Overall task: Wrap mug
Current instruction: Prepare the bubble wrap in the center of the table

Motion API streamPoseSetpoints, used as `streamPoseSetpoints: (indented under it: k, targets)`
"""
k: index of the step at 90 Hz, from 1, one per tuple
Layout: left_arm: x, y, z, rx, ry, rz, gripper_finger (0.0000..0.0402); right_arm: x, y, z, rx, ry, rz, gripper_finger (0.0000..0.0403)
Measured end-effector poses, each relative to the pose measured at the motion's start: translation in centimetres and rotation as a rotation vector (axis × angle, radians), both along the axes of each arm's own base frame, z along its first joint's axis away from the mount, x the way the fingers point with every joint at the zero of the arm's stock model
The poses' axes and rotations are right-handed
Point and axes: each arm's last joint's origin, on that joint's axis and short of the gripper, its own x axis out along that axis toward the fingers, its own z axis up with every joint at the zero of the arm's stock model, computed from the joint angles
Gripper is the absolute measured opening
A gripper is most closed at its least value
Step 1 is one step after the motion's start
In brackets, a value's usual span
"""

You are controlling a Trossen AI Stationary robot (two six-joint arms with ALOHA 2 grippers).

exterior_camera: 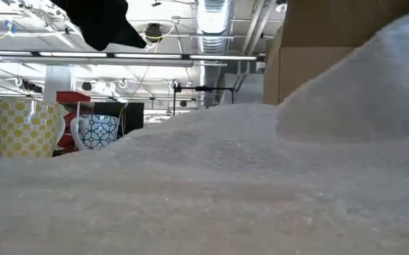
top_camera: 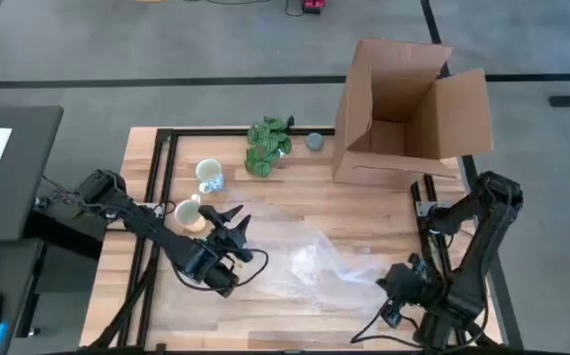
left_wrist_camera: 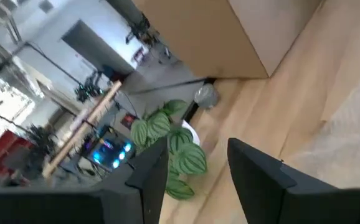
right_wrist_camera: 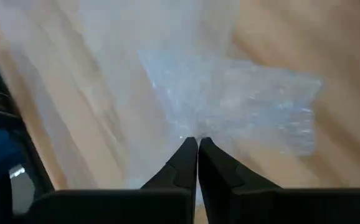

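Mug (top_camera: 209,176): white with a blue pattern, standing upright on the wooden table (top_camera: 364,197), mouth up, so its long axis is vertical. Sits toward the table's back-left part in the high view. Just beside it at about 7 o'clock, a second, yellowish mug (top_camera: 187,212), also upright. At roughly 2 o'clock, the green leafy bunch (top_camera: 267,145), then a small grey round object (top_camera: 315,141) and the open cardboard box (top_camera: 403,108) farther along.

Nearest gripper by far: left gripper (top_camera: 234,223), near the mug at about 5 o'clock from it, fingers spread apart and holding nothing. From that gripper, then, mug at about 11 o'clock, with the yellow mug close on the way at 9 to 10 o'clock. Likely a short reach, but with little room beside the neighbour.

Well apart, at about 4 o'clock from the mug: sheet of bubble wrap (top_camera: 334,261) lying flat mid-table, and at its far edge the right gripper (right_wrist_camera: 197,146), fingers pressed together, apparently pinching the wrap's edge.
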Motion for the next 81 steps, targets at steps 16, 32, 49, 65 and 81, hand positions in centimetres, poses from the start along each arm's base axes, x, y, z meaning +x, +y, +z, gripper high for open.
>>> streamPoseSetpoints:
  k: [16,32,49,65,81]
  targets:
    - [0.6,0.8,-0.6,-0.069,0.067,0.027,0.0148,1.8,1.3,0.2,0.140,-0.012,0.104,0.0000]
    - [1.0,2.0,-1.5,-0.146,0.095,0.064,0.0148,1.8,2.4,-1.1,0.380,0.037,0.095,0.0000]
    - [1.2,3.2,-4.7,-0.275,0.149,0.047,0.0148,0.3,2.4,-4.3,0.531,0.140,-0.053,0.0000]
    - [1.5,3.6,-6.3,-0.349,0.175,-0.022,0.0148,-0.4,1.6,-6.3,0.572,0.189,-0.183,0.0007]
    - [2.0,3.9,-6.3,-0.373,0.182,-0.055,0.0148,1.6,1.0,-5.7,0.585,0.128,-0.141,0.0065]
